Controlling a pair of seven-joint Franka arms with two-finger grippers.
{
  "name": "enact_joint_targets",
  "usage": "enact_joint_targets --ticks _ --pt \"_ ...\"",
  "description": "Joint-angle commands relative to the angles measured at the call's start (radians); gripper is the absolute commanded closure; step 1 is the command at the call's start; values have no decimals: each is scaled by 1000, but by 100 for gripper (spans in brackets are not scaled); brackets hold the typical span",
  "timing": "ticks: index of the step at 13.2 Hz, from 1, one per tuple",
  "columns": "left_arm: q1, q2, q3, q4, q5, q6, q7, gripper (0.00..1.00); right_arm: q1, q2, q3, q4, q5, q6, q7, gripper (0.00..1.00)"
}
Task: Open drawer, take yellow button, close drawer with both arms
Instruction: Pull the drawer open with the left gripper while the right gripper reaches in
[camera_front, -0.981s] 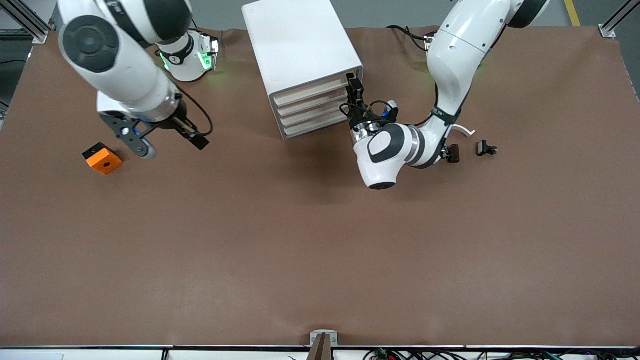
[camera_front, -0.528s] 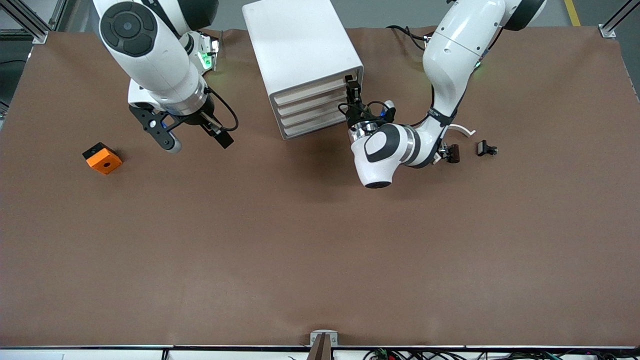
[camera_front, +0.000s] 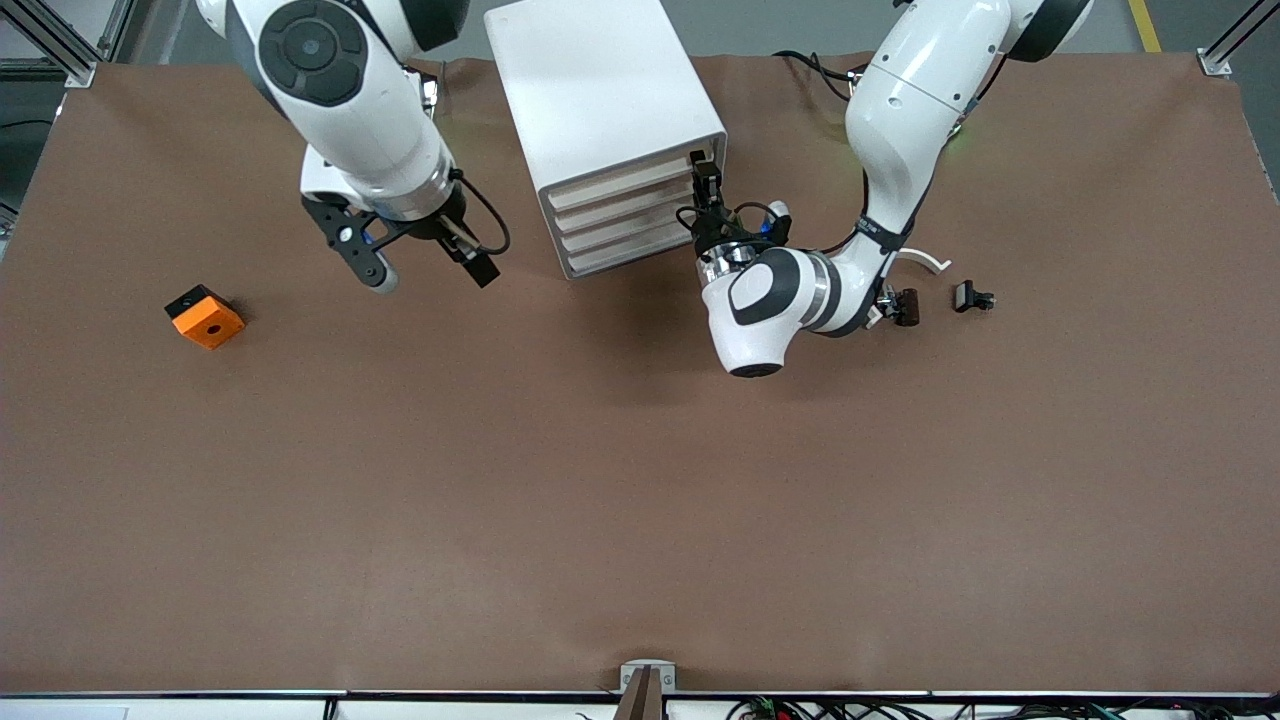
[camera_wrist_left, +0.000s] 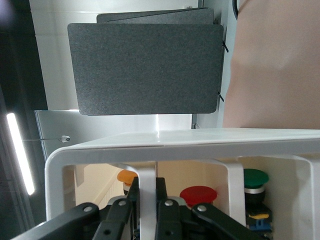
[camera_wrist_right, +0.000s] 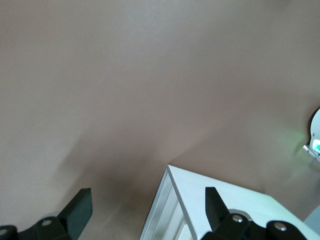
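Observation:
The white cabinet (camera_front: 600, 90) stands at the table's robot edge. Its top drawer (camera_front: 620, 184) looks flush with the three below it. My left gripper (camera_front: 704, 172) is at that drawer's end toward the left arm. In the left wrist view it (camera_wrist_left: 147, 187) is shut on a white upright bar of the drawer's front (camera_wrist_left: 148, 200). Through the front's openings I see the button's yellow-orange cap (camera_wrist_left: 126, 176). My right gripper (camera_front: 428, 268) is open and empty over the table beside the cabinet, toward the right arm's end. In the right wrist view it (camera_wrist_right: 147, 202) faces the cabinet's corner (camera_wrist_right: 210, 210).
A red button (camera_wrist_left: 198, 195) and a green button (camera_wrist_left: 255, 178) also lie in the drawer. An orange-and-black block (camera_front: 205, 316) sits toward the right arm's end. Two black clips (camera_front: 973, 296) (camera_front: 906, 305) and a white curved strip (camera_front: 928, 261) lie by the left arm.
My right arm has swung from near the orange block toward the cabinet, its gripper still open. My left gripper has shifted slightly at the drawer's end.

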Motion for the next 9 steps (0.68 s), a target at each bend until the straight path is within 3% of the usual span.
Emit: enact_joint_targets --ticks 1,9 --pt "26 11 18 41 2 -13 -15 91 41 40 -8 41 10 -5 81 0" --pt "131 31 21 114 7 -10 -13 90 112 87 -8 84 11 2 210 0"
